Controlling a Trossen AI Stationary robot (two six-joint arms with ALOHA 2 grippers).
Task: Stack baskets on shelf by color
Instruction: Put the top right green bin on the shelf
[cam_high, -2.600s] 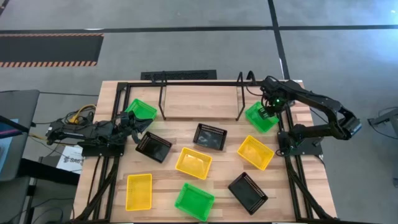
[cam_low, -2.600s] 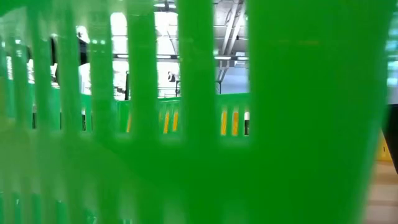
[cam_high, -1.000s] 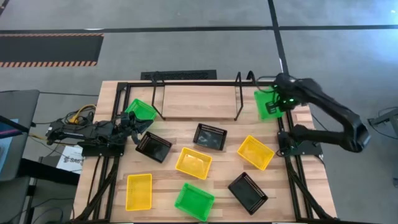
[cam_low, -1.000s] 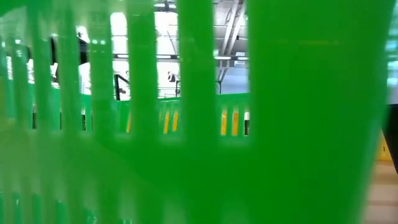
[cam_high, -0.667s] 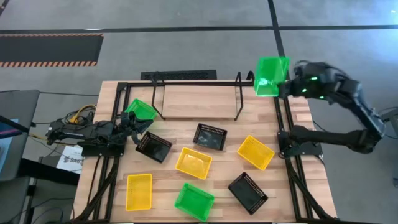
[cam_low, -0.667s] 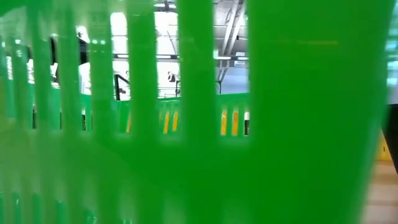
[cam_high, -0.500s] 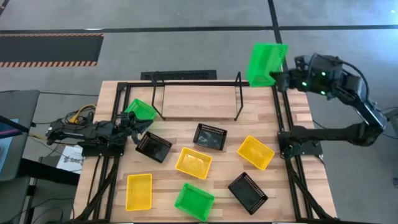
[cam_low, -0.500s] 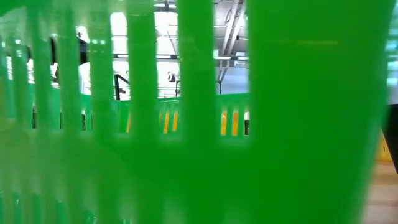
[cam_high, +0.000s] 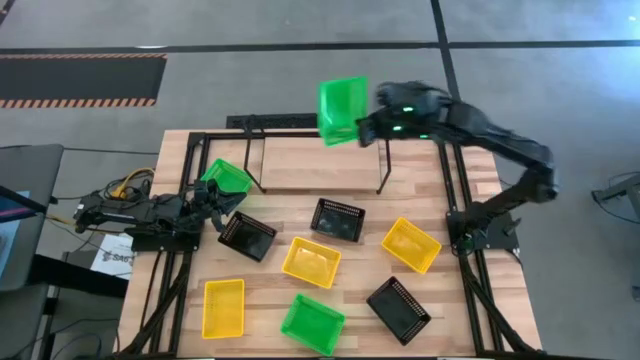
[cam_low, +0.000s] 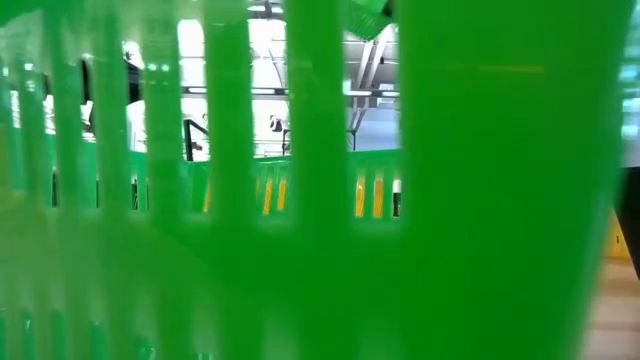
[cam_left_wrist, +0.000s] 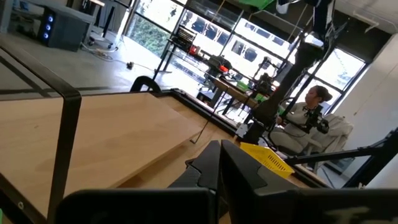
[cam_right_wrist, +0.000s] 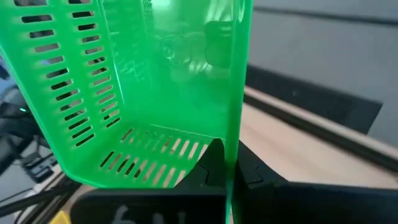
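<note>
Above the shelf (cam_high: 318, 163), right claw (cam_high: 366, 128) is clamped on the rim wall of a green basket (cam_high: 342, 110), holding it tilted in the air over the shelf's far edge; right wrist view shows both fingers (cam_right_wrist: 214, 163) pinching one side wall (cam_right_wrist: 238, 81) of it. Shelf plank is bare. Left claw (cam_high: 213, 196) sits closed and holding nothing at the table's (cam_high: 480, 190) left edge, just beside a second green basket (cam_high: 227, 177) that lies tilted near the shelf's left end. Loose on the table: three black baskets (cam_high: 246, 235) (cam_high: 338, 219) (cam_high: 399, 309), three yellow baskets (cam_high: 311, 261) (cam_high: 411, 244) (cam_high: 223, 307), and a third green basket (cam_high: 312, 323) at the near edge. Low view is almost wholly blocked by a green slotted wall (cam_low: 300, 200), probably that near-edge basket. Left wrist view looks across the tabletop (cam_left_wrist: 112, 140) past a yellow basket (cam_left_wrist: 264, 157); a seated person (cam_left_wrist: 314, 118) shows in the room beyond.
</note>
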